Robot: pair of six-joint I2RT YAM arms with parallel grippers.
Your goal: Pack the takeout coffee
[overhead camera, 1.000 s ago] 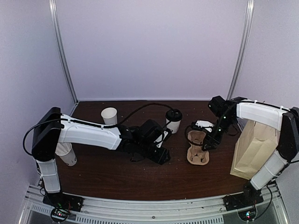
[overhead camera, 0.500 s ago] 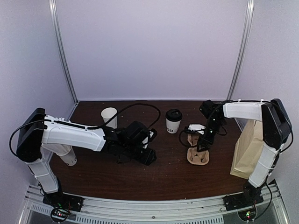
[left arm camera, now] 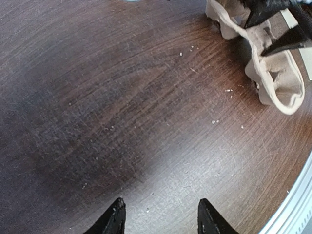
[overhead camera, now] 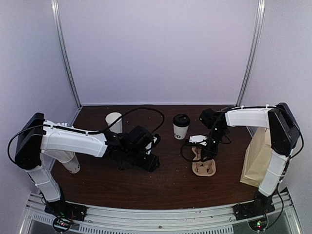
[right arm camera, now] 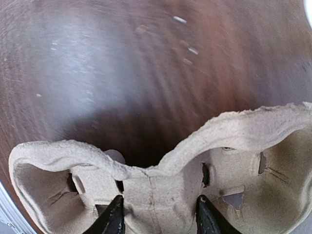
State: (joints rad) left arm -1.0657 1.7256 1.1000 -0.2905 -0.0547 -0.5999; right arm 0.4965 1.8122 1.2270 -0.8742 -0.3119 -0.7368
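The takeout coffee (overhead camera: 181,126), a white cup with dark print and a black lid, stands upright at the back middle of the table, free of both grippers. My left gripper (overhead camera: 150,162) is open and empty, low over bare table (left arm camera: 161,220), left and in front of the coffee. My right gripper (overhead camera: 206,147) straddles the middle web of the brown pulp cup carrier (overhead camera: 204,165), one fingertip in each pocket (right arm camera: 160,217). The carrier (right arm camera: 161,180) looks sharp while the table behind it is streaked. The carrier also shows in the left wrist view (left arm camera: 273,73).
A brown paper bag (overhead camera: 258,156) stands at the right edge under the right arm. An open white cup (overhead camera: 113,121) stands at the back left. Another white cup (overhead camera: 71,163) stands partly hidden under the left arm. Purple walls close the back and sides.
My left gripper has drawn back to the left, away from the coffee, which now stands alone. My right gripper has moved left and nearer, and the carrier has shifted with it.
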